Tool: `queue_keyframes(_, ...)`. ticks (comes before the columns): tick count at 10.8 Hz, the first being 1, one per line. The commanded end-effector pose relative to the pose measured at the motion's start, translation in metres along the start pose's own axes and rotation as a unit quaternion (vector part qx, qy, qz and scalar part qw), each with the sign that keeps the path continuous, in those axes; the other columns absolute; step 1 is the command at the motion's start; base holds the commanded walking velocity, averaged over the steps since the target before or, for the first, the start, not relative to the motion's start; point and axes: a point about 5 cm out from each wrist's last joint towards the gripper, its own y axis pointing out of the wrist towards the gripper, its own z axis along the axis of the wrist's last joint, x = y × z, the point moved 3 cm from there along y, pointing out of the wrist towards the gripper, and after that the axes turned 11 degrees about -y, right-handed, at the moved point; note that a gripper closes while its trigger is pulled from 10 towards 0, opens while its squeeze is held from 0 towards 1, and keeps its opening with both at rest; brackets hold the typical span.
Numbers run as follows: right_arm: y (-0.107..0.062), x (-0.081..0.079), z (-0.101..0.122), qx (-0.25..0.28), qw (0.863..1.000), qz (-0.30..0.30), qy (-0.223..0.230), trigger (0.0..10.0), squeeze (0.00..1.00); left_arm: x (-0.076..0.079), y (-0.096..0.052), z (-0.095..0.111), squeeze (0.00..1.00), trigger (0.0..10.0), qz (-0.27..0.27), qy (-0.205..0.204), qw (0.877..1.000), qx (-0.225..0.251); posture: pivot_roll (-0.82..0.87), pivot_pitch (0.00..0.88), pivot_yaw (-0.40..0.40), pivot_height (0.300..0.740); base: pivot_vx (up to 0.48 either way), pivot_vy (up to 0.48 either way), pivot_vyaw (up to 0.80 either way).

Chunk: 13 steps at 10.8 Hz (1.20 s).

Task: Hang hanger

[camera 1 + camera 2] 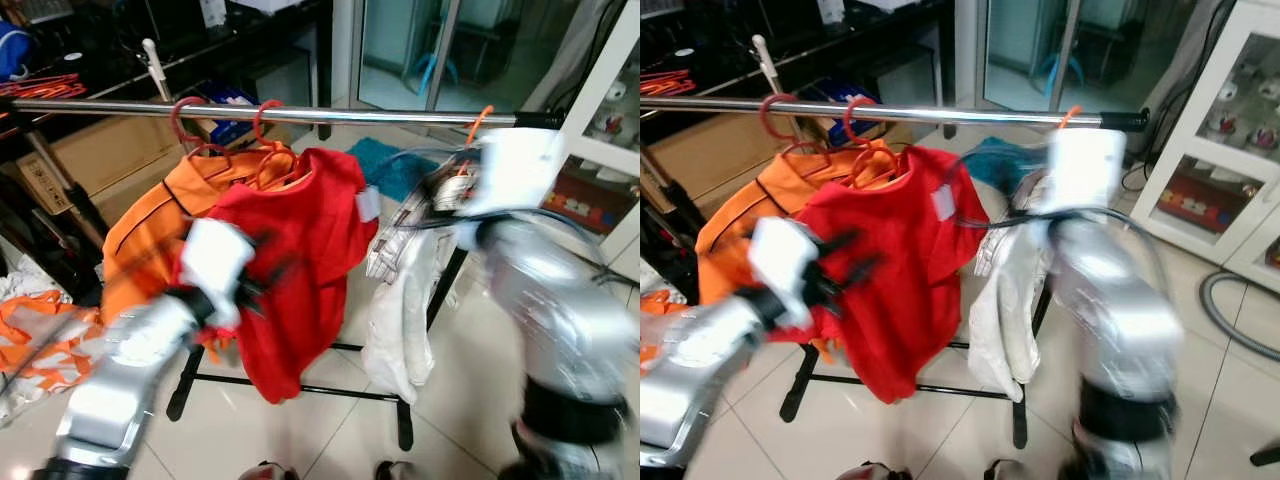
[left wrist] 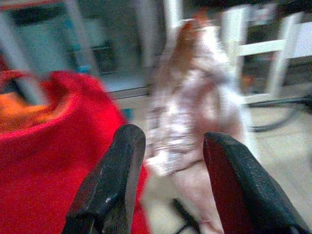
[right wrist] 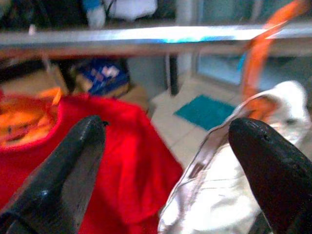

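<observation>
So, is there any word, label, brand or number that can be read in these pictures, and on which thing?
None can be read.
White tag on the red shirt: blurred, no text legible.
Cardboard box behind the rail: dark marks, too small and blurred to read.

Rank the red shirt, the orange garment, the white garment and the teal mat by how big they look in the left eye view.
1. red shirt
2. orange garment, partly hidden behind the red one, so unsure against the next
3. white garment, close to the orange in visible area
4. teal mat, farther off and partly covered
</observation>
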Motion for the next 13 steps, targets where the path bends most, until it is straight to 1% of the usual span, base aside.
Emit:
queue_keyframes(1,0.007,0.001,-0.001,-0.019,1.000,0.001,-0.016,10.0,1.00,0.004,0.002,0.004,0.00,10.0,-0.023,0.004,1.000,-0.001,-0.05,0.095,0.093,0.740,0.000,0.000,0.00)
queue_keyframes(2,0.016,0.008,0.004,-0.029,0.999,-0.012,-0.033,10.0,1.00,0.007,0.002,0.003,0.00,10.0,-0.043,-0.002,0.999,-0.008,-0.05,0.097,0.093,0.740,0.000,0.000,0.00)
queue_keyframes(4,0.025,0.027,0.010,-0.038,0.997,-0.047,-0.048,10.0,1.00,0.013,-0.003,-0.002,0.00,10.0,-0.061,-0.001,0.998,-0.024,-0.05,0.103,0.073,0.740,0.000,0.000,0.00)
queue_keyframes(5,0.026,0.031,0.011,-0.037,0.997,-0.054,-0.043,10.0,1.00,0.015,-0.005,-0.003,0.00,10.0,-0.062,-0.001,0.998,-0.027,-0.04,0.105,0.056,0.740,0.000,0.000,0.00)
queue_keyframes(6,0.026,0.037,0.012,-0.035,0.997,-0.058,-0.038,10.0,1.00,0.018,-0.009,-0.006,0.00,10.0,-0.062,-0.014,0.997,-0.032,-0.03,0.108,0.053,0.740,0.000,0.000,0.00)
queue_keyframes(7,0.026,0.043,0.009,-0.044,0.996,-0.062,-0.048,10.0,1.00,0.020,-0.011,-0.008,0.00,10.0,-0.065,-0.014,0.997,-0.038,-0.03,0.109,0.055,0.740,0.000,0.000,0.00)
queue_keyframes(8,0.022,0.049,0.008,-0.048,0.995,-0.069,-0.056,10.0,1.00,0.023,-0.011,-0.009,0.00,10.0,-0.077,-0.015,0.996,-0.041,-0.03,0.107,0.054,0.740,0.000,0.000,0.00)
queue_keyframes(10,0.000,0.055,0.021,-0.021,0.997,-0.053,-0.055,10.0,1.00,0.026,-0.013,-0.009,0.00,10.0,-0.081,-0.018,0.996,-0.042,-0.03,0.094,0.054,0.740,0.000,0.000,0.00)
queue_keyframes(11,-0.006,0.057,0.023,-0.021,0.997,-0.052,-0.057,10.0,1.00,0.025,-0.012,-0.008,0.00,10.0,-0.081,-0.020,0.996,-0.042,-0.04,0.101,0.054,0.740,0.000,0.000,0.00)
queue_keyframes(12,-0.009,0.056,0.019,-0.034,0.997,-0.035,-0.065,10.0,1.00,0.024,-0.010,-0.007,0.00,10.0,-0.083,-0.022,0.995,-0.041,-0.05,0.106,0.059,0.740,0.000,0.000,0.00)
queue_keyframes(13,-0.011,0.057,0.008,-0.062,0.995,-0.035,-0.070,10.0,1.00,0.029,-0.007,-0.006,0.00,10.0,-0.105,-0.025,0.993,-0.041,-0.06,0.105,0.075,0.740,0.000,0.000,0.00)
